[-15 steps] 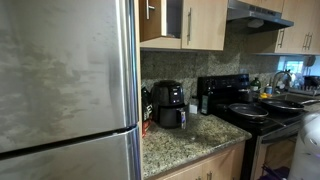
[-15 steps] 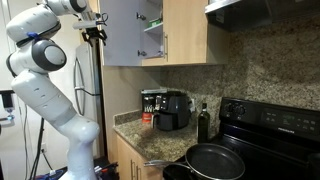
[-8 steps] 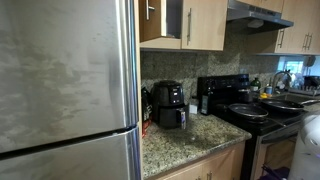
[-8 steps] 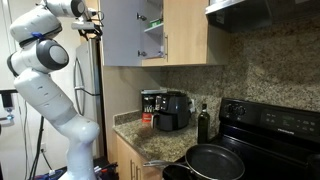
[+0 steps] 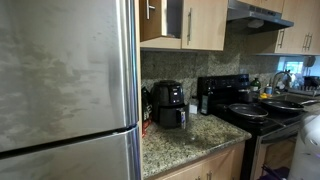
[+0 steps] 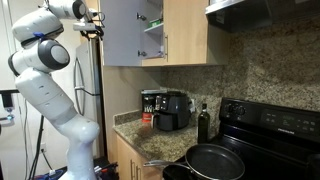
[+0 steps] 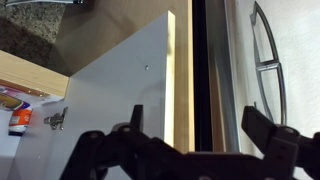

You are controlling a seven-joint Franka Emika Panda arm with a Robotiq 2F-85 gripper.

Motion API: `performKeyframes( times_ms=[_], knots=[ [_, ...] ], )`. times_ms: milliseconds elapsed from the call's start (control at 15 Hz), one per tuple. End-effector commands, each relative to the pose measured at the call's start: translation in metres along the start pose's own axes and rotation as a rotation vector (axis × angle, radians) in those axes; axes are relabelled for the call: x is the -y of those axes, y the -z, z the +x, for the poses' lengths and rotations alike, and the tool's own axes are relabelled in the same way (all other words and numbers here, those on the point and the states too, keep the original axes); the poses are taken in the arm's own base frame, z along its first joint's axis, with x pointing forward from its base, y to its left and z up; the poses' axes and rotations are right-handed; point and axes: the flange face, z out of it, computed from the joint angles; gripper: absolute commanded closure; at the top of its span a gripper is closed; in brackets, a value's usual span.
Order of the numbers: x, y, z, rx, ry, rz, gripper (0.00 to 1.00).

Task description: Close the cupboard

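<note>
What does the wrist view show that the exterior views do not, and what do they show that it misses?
Only the wrist view shows the pale inner face of the door close up, with the open gripper spread below the door's wooden edge and a curved silver handle off to the side. Only the exterior views show the whole arm, the black appliance on the counter, the stove and the pan. Both share the cupboard, with one door standing open.
</note>
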Motion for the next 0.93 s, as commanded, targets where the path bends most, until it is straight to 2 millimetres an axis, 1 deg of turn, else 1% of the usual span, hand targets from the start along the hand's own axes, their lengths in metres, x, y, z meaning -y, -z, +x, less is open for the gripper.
performKeyframes(
  times_ms=[0,133,267,333,400,533,667,733,800,867],
  knots=[
    [-0.02,-0.045,0.021,-0.089,-0.03,-0.03,0.0],
    [-0.028,-0.067,0.029,-0.139,-0.047,-0.037,0.0],
    [-0.035,-0.079,0.033,-0.2,-0.075,-0.087,0.0],
    [-0.035,-0.078,0.033,-0.237,-0.077,-0.148,0.0],
    [-0.033,-0.072,0.031,-0.257,-0.075,-0.209,0.0],
    [-0.021,-0.043,0.023,-0.289,-0.088,-0.304,0.0],
    [-0.013,-0.023,0.019,-0.319,-0.101,-0.397,0.0],
    [-0.024,0.012,0.009,-0.311,-0.11,-0.447,0.0],
    [-0.036,0.023,0.003,-0.317,-0.119,-0.49,0.0],
    [-0.06,0.035,-0.007,-0.308,-0.132,-0.532,0.0]
  ],
)
